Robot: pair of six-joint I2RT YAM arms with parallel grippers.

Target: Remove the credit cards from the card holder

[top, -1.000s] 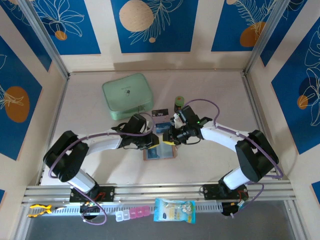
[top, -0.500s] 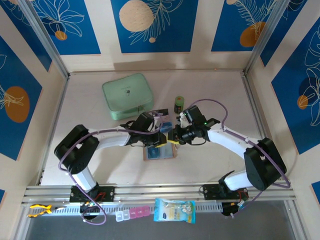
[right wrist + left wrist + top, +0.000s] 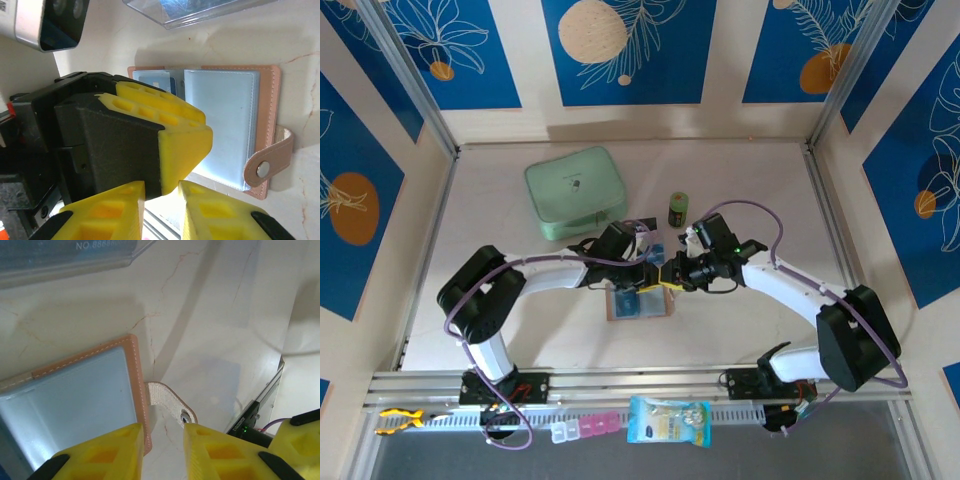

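The card holder (image 3: 640, 303) lies open on the table, a tan wallet with grey clear pockets (image 3: 225, 125). Its snap tab (image 3: 170, 402) sticks out from the right edge. A blue credit card (image 3: 162, 82) shows in the wallet's left pocket. My left gripper (image 3: 162, 432) hovers over the wallet's right edge, jaws slightly open with the snap tab just beyond the gap between them. My right gripper (image 3: 162, 187) sits just right of it, also narrowly open and holding nothing. The left gripper's yellow fingers (image 3: 170, 125) stand right in front of it. In the top view the left gripper (image 3: 655, 283) and right gripper (image 3: 672, 281) nearly touch.
A clear plastic box (image 3: 200, 10) lies just behind the wallet. The mint-green zip case (image 3: 575, 190) sits at the back left, and a small green cylinder (image 3: 678, 208) stands behind the right gripper. Items lie on the near rail (image 3: 668, 420).
My left arm has swung right, bringing its gripper over the wallet's right edge, and its jaws have opened a little. The right arm has shifted slightly right.
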